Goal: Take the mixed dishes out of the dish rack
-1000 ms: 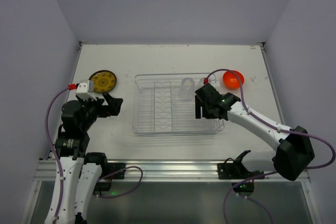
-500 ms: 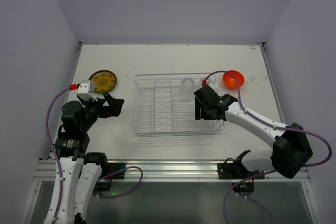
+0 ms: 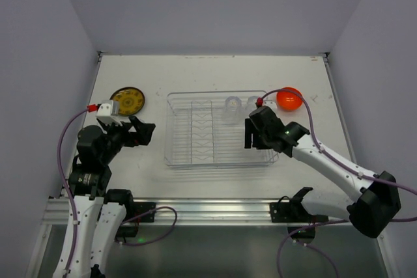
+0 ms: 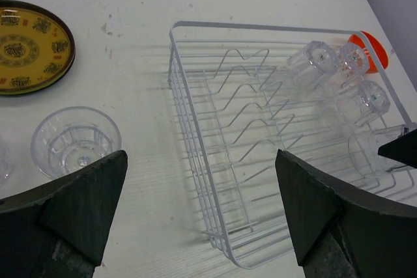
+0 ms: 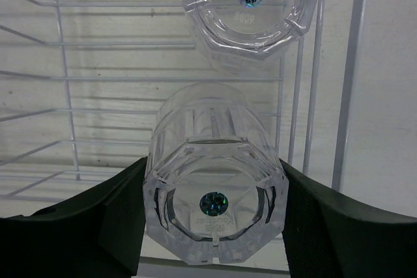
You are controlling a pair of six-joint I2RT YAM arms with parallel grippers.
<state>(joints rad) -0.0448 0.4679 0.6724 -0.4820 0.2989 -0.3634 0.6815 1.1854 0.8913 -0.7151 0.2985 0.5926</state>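
The right pincer (image 5: pixel 215 226) grips a clear glass cup (image 5: pixel 208 141) inside the dish rack (image 3: pixel 174 151), near its right wall, with a neighbouring cup (image 5: pixel 251 4) just beyond. The left pincer (image 3: pixel 140 129) gapes wide over the counter (image 3: pixel 195 73), left of the rack.

Yellow plate (image 4: pixel 26 47) runs off the left edge.

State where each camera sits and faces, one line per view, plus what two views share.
Top external: above and behind, looking down on the table; left arm and right arm show.
Left wrist: on the left arm, facing the dish rack; open left fingers at bottom corners.
Right wrist: on the right arm, looking into the rack; right fingers clasp a glass cup.
Shared: top and left wrist both show yellow plate, orange bowl.
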